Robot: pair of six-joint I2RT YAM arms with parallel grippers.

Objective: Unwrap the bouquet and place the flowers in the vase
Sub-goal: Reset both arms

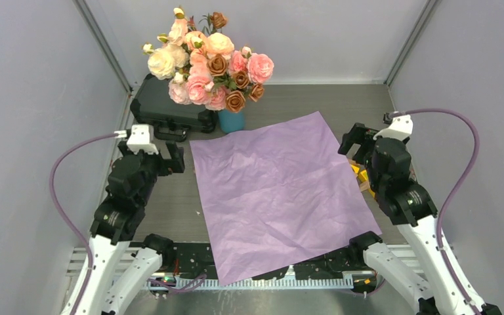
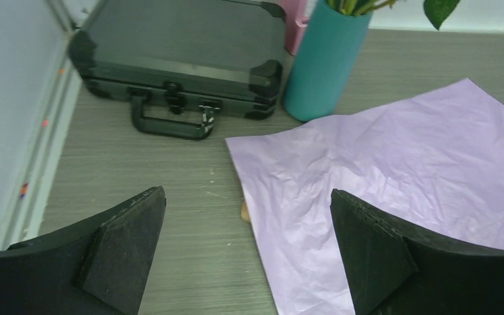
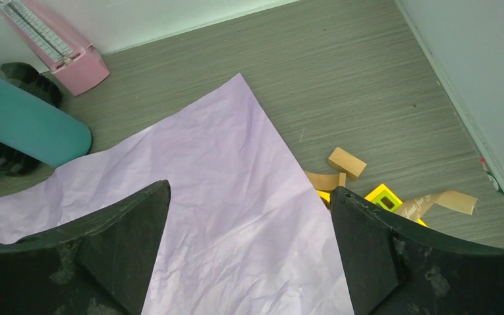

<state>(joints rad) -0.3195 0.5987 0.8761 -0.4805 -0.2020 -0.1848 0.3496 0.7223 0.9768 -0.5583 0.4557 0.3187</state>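
Note:
The flowers [image 1: 207, 62], small pink, cream and brown roses, stand upright in the teal vase [image 1: 231, 121] at the back of the table. The bouquet's lilac wrapping paper [image 1: 279, 190] lies spread flat and crinkled between the arms. My left gripper [image 1: 174, 157] is open above the paper's left edge [image 2: 256, 190], holding nothing. On the other side, my right gripper [image 1: 357, 141] is open over the paper's right edge [image 3: 315, 197], also holding nothing. The vase [image 2: 325, 62] shows in both wrist views, in the right one at the left [image 3: 26, 128].
A black case [image 1: 167, 105] lies behind my left gripper, beside the vase. Tan ribbon [image 3: 433, 202], a small tan block [image 3: 346, 162] and a yellow item [image 3: 384, 197] lie right of the paper. A pink metronome-shaped object [image 3: 52, 46] stands by the back wall.

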